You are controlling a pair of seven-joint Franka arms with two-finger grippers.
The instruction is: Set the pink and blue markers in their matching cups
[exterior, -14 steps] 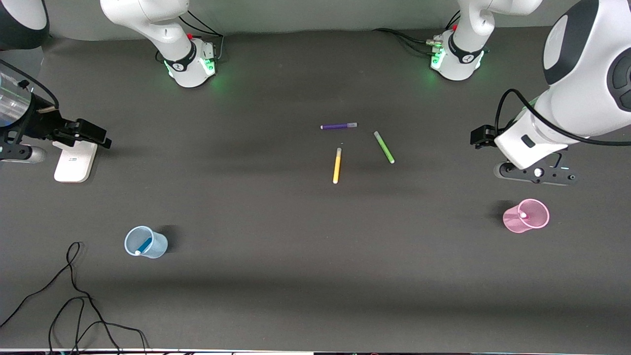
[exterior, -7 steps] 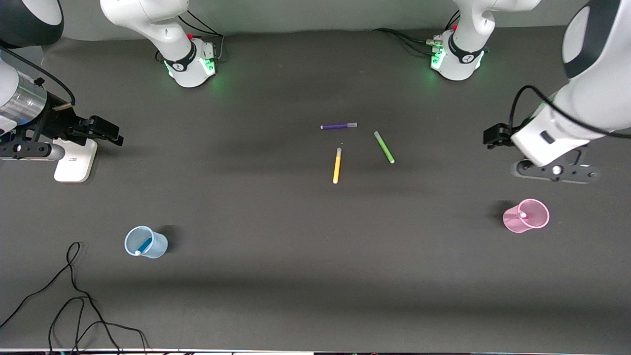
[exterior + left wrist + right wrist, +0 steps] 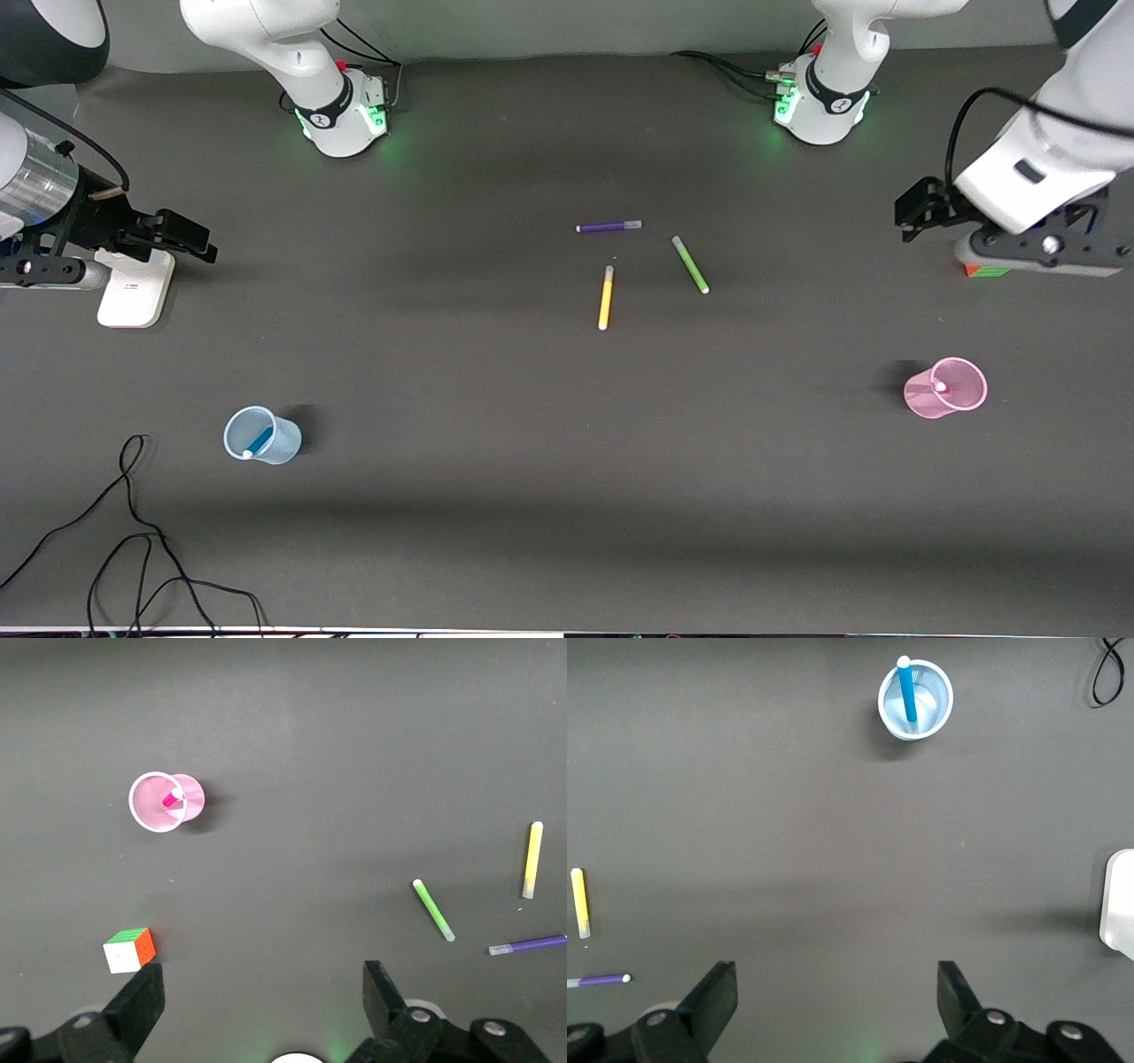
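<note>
The blue marker (image 3: 259, 440) stands tilted inside the pale blue cup (image 3: 275, 443), toward the right arm's end of the table and near the front camera. The pink marker (image 3: 940, 386) sits in the pale pink cup (image 3: 961, 394) toward the left arm's end. My left gripper (image 3: 263, 979) hangs open and empty, high over the table beside a colour cube, well apart from the pink cup (image 3: 186, 797). My right gripper (image 3: 837, 979) is open and empty too, held high, with the blue cup (image 3: 930, 709) and blue marker (image 3: 907, 691) well away from it.
A purple pen (image 3: 609, 227), a green pen (image 3: 690, 264) and a yellow pen (image 3: 606, 298) lie mid-table. A colour cube (image 3: 983, 270) sits under the left hand. A white block (image 3: 135, 288) lies below the right hand. A black cable (image 3: 133, 532) loops near the front edge.
The left arm has drawn back from the pink cup toward its end of the table, uncovering the colour cube. The right hand shifted slightly. Both cups and all pens stayed put.
</note>
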